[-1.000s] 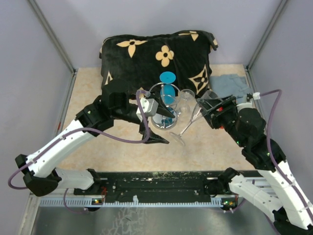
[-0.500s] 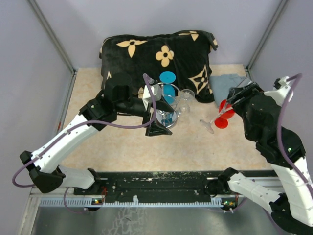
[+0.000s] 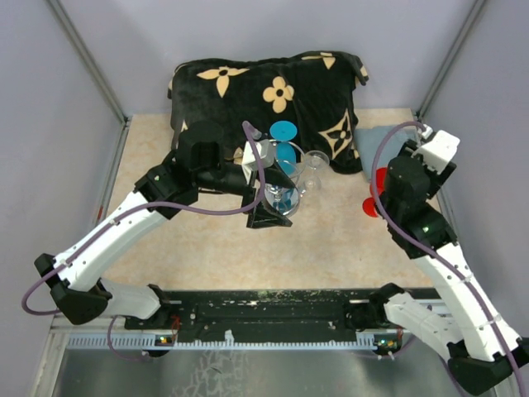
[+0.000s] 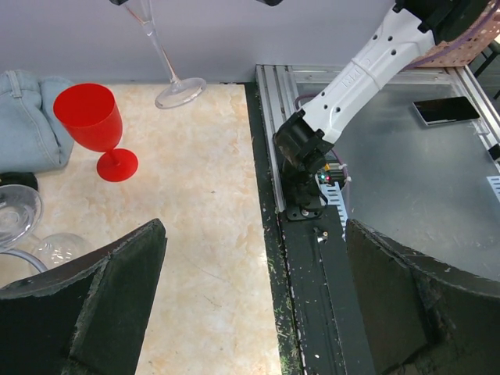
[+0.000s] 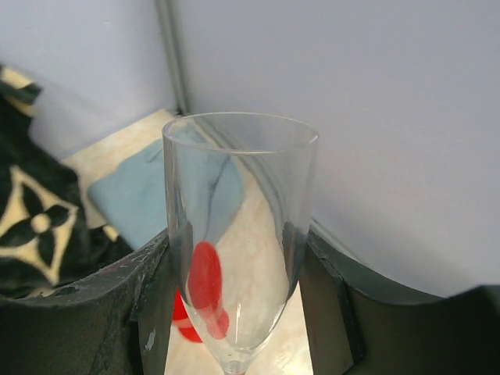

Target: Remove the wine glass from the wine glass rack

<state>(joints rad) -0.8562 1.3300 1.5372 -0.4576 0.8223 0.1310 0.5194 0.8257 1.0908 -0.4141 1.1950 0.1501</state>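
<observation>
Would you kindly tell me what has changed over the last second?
The right gripper, shut on the clear flute, carried it from beside the wine glass rack rightward, past the red goblet, toward the right wall. The open left gripper edged slightly toward the rack. Rack, goblet and cushion stayed put.

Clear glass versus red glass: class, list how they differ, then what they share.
The clear glass is colourless; the red glass is bright red. The clear glass is held in the right claw; the red glass stands upright on the table. The clear glass has a longer stem than the red glass. Both have stems and round feet.
</observation>
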